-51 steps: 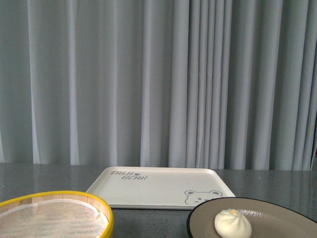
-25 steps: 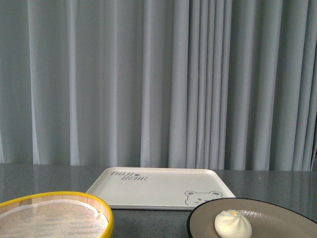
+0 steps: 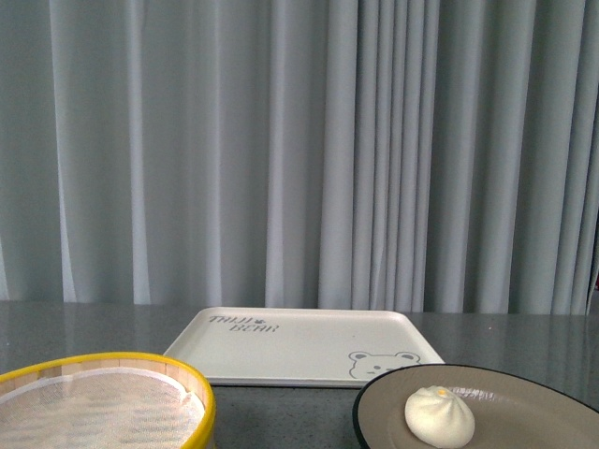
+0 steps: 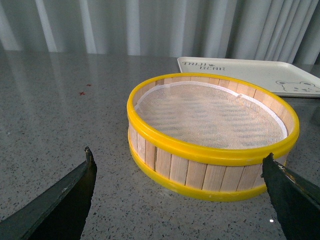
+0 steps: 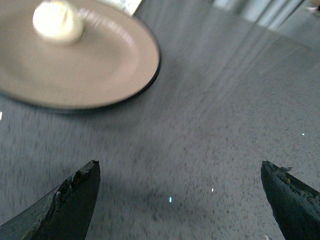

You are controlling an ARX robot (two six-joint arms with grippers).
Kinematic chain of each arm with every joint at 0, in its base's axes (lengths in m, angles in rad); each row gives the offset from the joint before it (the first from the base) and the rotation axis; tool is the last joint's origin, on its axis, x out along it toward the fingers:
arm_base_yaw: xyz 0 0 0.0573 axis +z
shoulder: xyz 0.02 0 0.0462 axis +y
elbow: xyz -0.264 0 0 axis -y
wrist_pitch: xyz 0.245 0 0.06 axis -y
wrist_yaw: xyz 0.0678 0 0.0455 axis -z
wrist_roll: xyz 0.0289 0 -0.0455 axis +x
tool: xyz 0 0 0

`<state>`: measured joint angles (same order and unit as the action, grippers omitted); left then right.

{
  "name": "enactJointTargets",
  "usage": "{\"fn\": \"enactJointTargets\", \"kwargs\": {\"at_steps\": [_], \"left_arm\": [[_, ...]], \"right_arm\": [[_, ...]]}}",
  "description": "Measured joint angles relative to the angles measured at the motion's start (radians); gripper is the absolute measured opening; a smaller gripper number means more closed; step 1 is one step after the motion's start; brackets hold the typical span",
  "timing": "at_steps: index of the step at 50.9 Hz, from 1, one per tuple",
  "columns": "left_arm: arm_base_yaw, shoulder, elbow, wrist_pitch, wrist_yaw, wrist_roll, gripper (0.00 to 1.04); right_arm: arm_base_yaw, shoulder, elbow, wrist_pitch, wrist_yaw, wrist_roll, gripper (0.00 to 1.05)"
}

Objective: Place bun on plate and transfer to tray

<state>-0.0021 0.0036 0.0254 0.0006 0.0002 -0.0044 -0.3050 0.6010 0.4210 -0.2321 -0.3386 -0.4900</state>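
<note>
Bun [image 3: 439, 417] is sitting on the plate [image 3: 538, 404], and the plate's on the grey speckled countertop [image 3: 524, 337] right by the bear-face corner of the tray [image 3: 299, 344], not on it. Left gripper [image 4: 178, 155] has its jaws spread wide with nothing in them, pointed at the yellow-rimmed steamer basket [image 4: 210, 150] with its white mesh liner. Right gripper [image 5: 180, 163] is also wide apart, over bare countertop near the plate; that view's blurry.
</note>
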Motion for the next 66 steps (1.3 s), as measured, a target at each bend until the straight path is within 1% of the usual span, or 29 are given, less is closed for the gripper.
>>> {"fn": "enactJointTargets", "kwargs": {"at_steps": [2,3,4,6,7,8,10,11,13,18,20,21,27,35,40,52,66], "left_arm": [[0.0,0.0,0.0,0.0,0.0,0.0,0.98],[0.0,0.0,0.0,0.0,0.0,0.0,0.98],[0.0,0.0,0.0,0.0,0.0,0.0,0.98],[0.0,0.0,0.0,0.0,-0.001,0.0,0.98],[0.0,0.0,0.0,0.0,-0.001,0.0,0.98],[0.0,0.0,0.0,0.0,-0.001,0.0,0.98],[0.0,0.0,0.0,0.0,0.0,0.0,0.98],[0.0,0.0,0.0,0.0,0.0,0.0,0.98],[0.0,0.0,0.0,0.0,0.0,0.0,0.98],[0.0,0.0,0.0,0.0,-0.001,0.0,0.98],[0.0,0.0,0.0,0.0,-0.001,0.0,0.98],[0.0,0.0,0.0,0.0,0.0,0.0,0.98],[0.0,0.0,0.0,0.0,0.0,0.0,0.98],[0.0,0.0,0.0,0.0,-0.001,0.0,0.98],[0.0,0.0,0.0,0.0,0.0,0.0,0.98],[0.0,0.0,0.0,0.0,0.0,0.0,0.98],[0.0,0.0,0.0,0.0,0.0,0.0,0.98]], "right_arm": [[-0.011,0.028,0.026,-0.086,-0.015,-0.162,0.96],[-0.014,0.04,0.032,-0.116,-0.017,-0.211,0.96],[-0.015,0.057,0.042,-0.158,-0.018,-0.32,0.96],[-0.01,0.091,0.059,-0.216,-0.019,-0.472,0.96],[-0.003,0.105,0.064,-0.223,-0.017,-0.513,0.96],[0.011,0.124,0.069,-0.219,-0.011,-0.607,0.96],[0.034,0.149,0.072,-0.187,0.006,-0.703,0.96],[0.04,0.156,0.072,-0.174,0.011,-0.714,0.96],[0.072,0.204,0.073,-0.092,0.026,-0.849,0.96],[0.113,0.34,0.092,0.042,0.032,-1.029,0.96],[0.129,0.399,0.097,0.104,0.012,-1.084,0.96],[0.138,0.433,0.108,0.113,-0.017,-1.107,0.96],[0.208,0.559,0.14,0.228,-0.057,-1.12,0.96],[0.27,0.646,0.174,0.341,-0.037,-1.121,0.96],[0.294,0.681,0.191,0.357,-0.033,-1.11,0.96],[0.351,0.762,0.193,0.478,-0.048,-1.062,0.96],[0.409,0.78,0.193,0.512,-0.039,-1.047,0.96]]}}
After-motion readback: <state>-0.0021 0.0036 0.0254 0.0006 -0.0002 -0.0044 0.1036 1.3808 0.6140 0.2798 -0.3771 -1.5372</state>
